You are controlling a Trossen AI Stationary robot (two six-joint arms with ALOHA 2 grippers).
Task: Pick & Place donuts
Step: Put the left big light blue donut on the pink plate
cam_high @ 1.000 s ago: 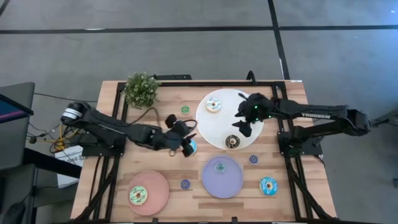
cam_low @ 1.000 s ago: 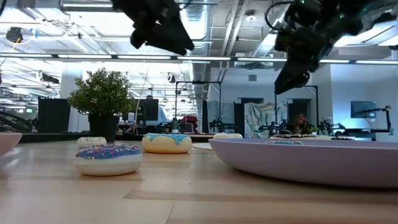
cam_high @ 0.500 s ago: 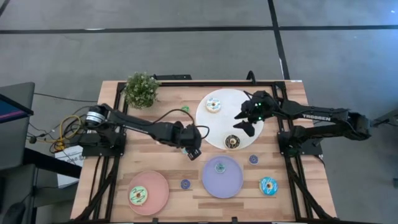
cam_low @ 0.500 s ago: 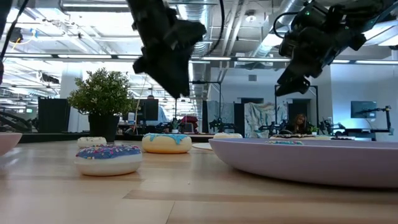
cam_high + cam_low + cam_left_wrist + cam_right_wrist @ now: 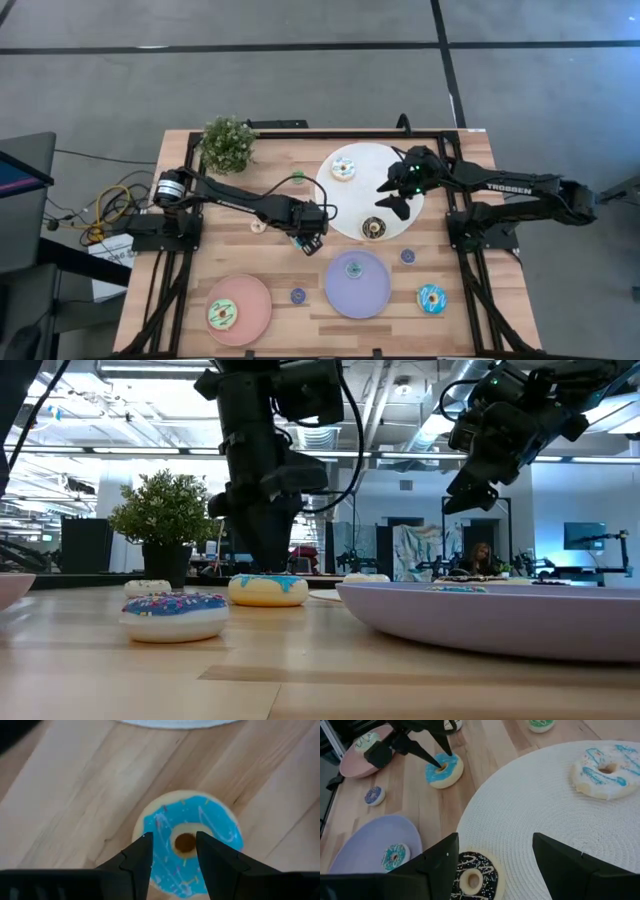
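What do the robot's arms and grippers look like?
Both arms are black and jointed. The right arm has white letters along its side and small green lights near its gripper. The left arm has a silver ring at its base and a black cable looping beside its gripper. Each gripper has two dark, pointed fingers.

The place is a robotics lab. The low view looks across a wooden worktop (image 5: 300, 660) into a large open hall with exposed ceiling ducts (image 5: 330, 380), strip lights, black frame rigs (image 5: 310, 530) holding other arms, wall monitors (image 5: 583, 536) and a seated person (image 5: 482, 557). From above, the floor (image 5: 300, 70) is grey concrete.
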